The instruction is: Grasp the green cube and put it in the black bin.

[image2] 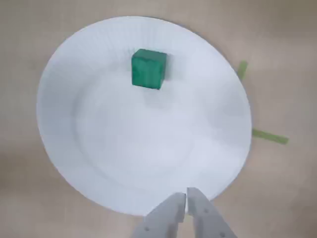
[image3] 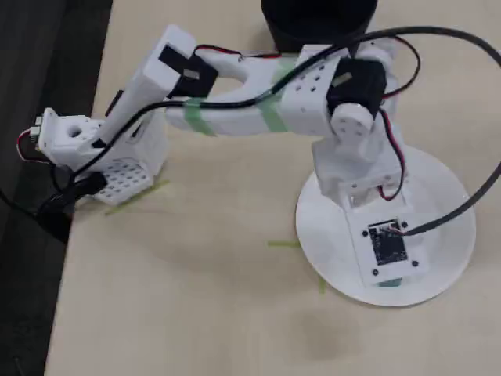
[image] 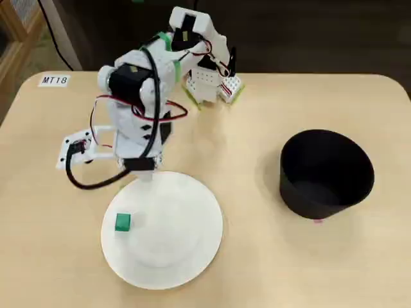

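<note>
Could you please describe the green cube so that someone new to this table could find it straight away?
Start at the white plate, the flat round disc near the front edge of the table in a fixed view, left of the black bin. The green cube sits on the plate's left side. It is the only solid green block; the other green bits are flat tape strips on the table and tape bands around the robot's arm.

light is soft, even and fairly bright in all three pictures, seemingly from overhead. shadows are faint: a pale smudge beside the green cube (image2: 148, 68) in the wrist view, a weak one under the black bin (image: 326, 173) in a fixed view. the white plate (image2: 99, 148) looks slightly washed out, its ribbing barely readable. the wrist view is soft throughout, and the gripper (image2: 186, 198) at its bottom edge is blurred. both fixed views are slightly soft and low in resolution.
</note>
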### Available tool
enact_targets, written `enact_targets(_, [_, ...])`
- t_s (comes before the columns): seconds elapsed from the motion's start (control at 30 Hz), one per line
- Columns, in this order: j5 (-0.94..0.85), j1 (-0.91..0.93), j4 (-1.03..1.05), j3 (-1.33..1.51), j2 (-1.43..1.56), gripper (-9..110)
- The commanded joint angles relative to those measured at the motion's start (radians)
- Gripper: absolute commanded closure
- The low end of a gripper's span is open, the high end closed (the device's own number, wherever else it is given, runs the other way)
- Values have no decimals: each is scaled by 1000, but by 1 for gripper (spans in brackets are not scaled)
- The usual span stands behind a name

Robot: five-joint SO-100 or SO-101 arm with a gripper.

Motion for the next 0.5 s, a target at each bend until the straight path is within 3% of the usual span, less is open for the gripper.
enact_targets(0.0, [-41, 9, -3, -48, -2, 102])
enact_targets(0.37, [-38, 91, -5, -49, -117, 100])
enact_targets(0.47, [-74, 104, -6, -64, -120, 82])
